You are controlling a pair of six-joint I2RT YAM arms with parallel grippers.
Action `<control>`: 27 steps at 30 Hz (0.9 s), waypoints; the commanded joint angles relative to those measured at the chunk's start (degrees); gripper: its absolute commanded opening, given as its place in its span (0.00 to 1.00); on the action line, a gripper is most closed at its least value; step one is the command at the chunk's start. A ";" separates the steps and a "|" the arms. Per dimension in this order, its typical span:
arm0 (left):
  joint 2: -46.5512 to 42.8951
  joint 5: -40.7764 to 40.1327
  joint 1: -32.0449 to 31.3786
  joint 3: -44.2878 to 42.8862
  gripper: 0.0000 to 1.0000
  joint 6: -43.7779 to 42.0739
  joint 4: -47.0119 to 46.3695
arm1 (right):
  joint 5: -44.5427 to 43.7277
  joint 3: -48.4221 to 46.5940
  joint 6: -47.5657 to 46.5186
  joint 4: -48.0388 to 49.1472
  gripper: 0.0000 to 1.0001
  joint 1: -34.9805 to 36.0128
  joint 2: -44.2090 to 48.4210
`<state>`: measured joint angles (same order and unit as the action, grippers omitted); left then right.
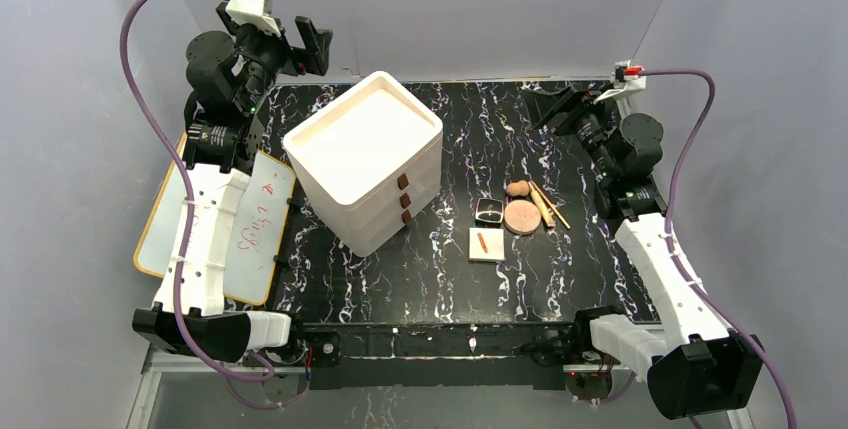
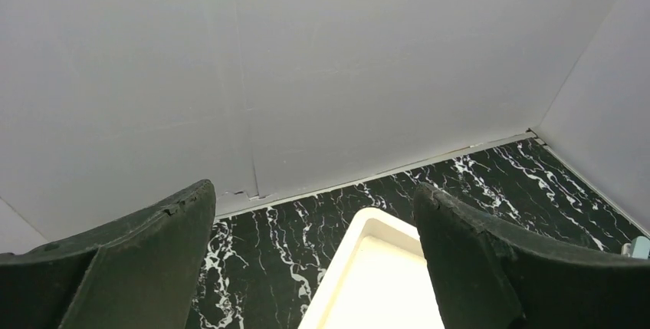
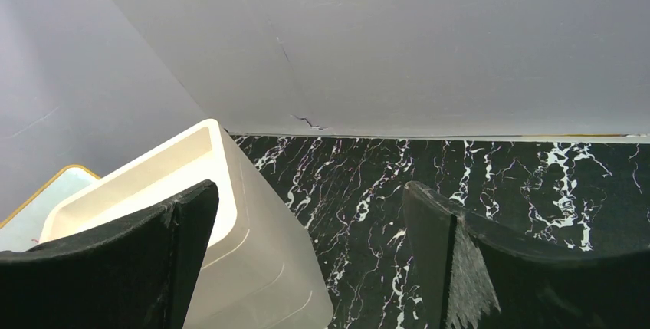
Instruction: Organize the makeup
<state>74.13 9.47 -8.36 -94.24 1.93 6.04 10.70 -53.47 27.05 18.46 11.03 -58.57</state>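
The makeup lies in a cluster right of the table's middle: a black square compact [image 1: 489, 211], a round tan powder disc [image 1: 522, 216], a beige egg-shaped sponge [image 1: 518, 189], thin wooden sticks [image 1: 546, 205] and a white square pad [image 1: 487, 244] with a small red mark. My left gripper [image 1: 310, 47] is open and empty, raised at the far left above the drawer box's back corner. My right gripper [image 1: 548, 107] is open and empty at the far right, behind the makeup. Neither wrist view shows any makeup.
A big white three-drawer box [image 1: 365, 159] with brown handles stands left of the middle; it shows in the left wrist view [image 2: 375, 283] and right wrist view [image 3: 230, 252]. A whiteboard [image 1: 250, 219] lies at the left edge. Grey walls enclose the black marbled table [image 1: 450, 279].
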 commanded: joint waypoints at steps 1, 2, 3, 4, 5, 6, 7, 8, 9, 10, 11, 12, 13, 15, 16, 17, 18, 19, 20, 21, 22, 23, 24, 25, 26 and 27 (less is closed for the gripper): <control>-2.91 4.07 0.10 1.63 0.98 -0.94 -2.73 | 0.36 -2.44 0.28 3.51 0.99 0.31 0.21; -3.68 5.17 0.10 2.51 0.98 -1.20 -3.19 | 0.33 -2.50 0.29 3.56 0.98 0.31 0.13; -4.48 3.82 0.10 3.28 0.98 -0.45 -3.57 | 0.37 -2.51 0.29 3.54 0.99 0.31 0.05; -5.26 2.28 0.10 4.07 0.98 0.17 -4.01 | 0.42 -2.57 0.26 3.53 0.98 0.31 -0.04; -5.83 2.17 0.11 4.58 0.98 -0.10 -4.04 | 0.59 -2.64 0.28 3.52 0.98 0.31 -0.24; -6.18 2.11 0.10 4.88 0.98 -0.66 -3.91 | 0.73 -2.68 0.34 3.61 0.98 0.31 -0.45; -6.34 2.17 0.10 5.01 0.98 -1.36 -3.81 | 0.93 -2.83 0.47 3.71 0.98 0.31 -0.63; -6.16 2.12 0.10 4.81 0.98 -1.63 -3.57 | 1.13 -2.86 0.72 3.84 0.98 0.31 -0.79; -5.50 1.41 0.10 3.87 0.98 -1.67 -2.71 | 1.30 -2.90 1.02 4.06 0.99 0.31 -1.03; -4.02 0.88 0.10 1.59 0.98 -1.71 -0.31 | 1.52 -2.95 1.21 4.23 0.99 0.31 -1.21; -2.12 0.77 0.10 -1.56 0.98 -3.26 3.36 | 1.76 -3.03 1.37 4.32 0.98 0.31 -1.40; 0.15 0.83 0.10 -5.11 0.98 -5.37 7.28 | 1.97 -3.16 1.42 4.32 0.98 0.31 -1.55; 2.20 0.93 0.10 -8.00 0.98 -7.53 10.43 | 2.10 -3.29 1.36 4.03 0.98 0.31 -1.58; 5.40 1.08 0.10 -13.18 0.99 -11.40 15.73 | 1.89 -3.54 0.99 3.15 0.98 0.31 -1.30; 6.62 0.98 0.10 -14.45 0.98 -12.82 17.69 | 1.63 -3.52 0.80 2.89 0.98 0.31 -1.03; 7.93 1.27 0.10 -15.58 0.98 -14.07 19.49 | 1.59 -3.38 0.63 2.84 0.98 0.31 -0.75; 9.10 2.14 0.10 -16.39 0.98 -15.09 20.98 | 1.46 -3.08 0.37 2.86 0.98 0.31 -0.45; 10.36 3.37 0.10 -17.26 0.98 -16.03 22.68 | 1.30 -2.67 0.14 3.07 0.98 0.31 -0.14; 11.79 4.78 0.10 -18.00 0.98 -16.79 24.38 | 1.06 -2.40 -0.08 3.15 0.98 0.31 0.01; 12.91 6.06 0.10 -18.24 0.96 -17.39 25.65 | 0.92 -2.31 -0.38 3.10 0.98 0.31 0.09; 14.35 6.97 0.05 -18.32 0.94 -18.06 26.78 | 0.81 -2.28 -0.62 2.80 0.98 0.31 0.07; 15.54 7.13 0.02 -18.25 0.91 -18.64 27.84 | 0.80 -2.25 -0.78 2.57 0.99 0.31 0.11; 16.50 7.00 0.01 -18.18 0.86 -19.08 28.39 | 0.79 -2.29 -0.97 2.40 0.98 0.31 0.12; 17.55 6.72 0.01 -18.18 0.84 -19.73 29.03 | 0.81 -2.13 -1.02 2.37 0.98 0.31 0.16; 18.46 6.41 0.01 -18.07 0.83 -20.17 29.20 | 0.78 -1.97 -1.03 2.34 0.98 0.31 0.15; 19.27 6.32 0.01 -17.79 0.83 -20.77 29.00 | 0.80 -1.80 -1.03 2.49 0.98 0.31 0.10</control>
<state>91.24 14.33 -8.36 -111.33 -14.81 29.58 11.97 -54.00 26.98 19.07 11.03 -59.61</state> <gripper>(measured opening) 0.842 0.984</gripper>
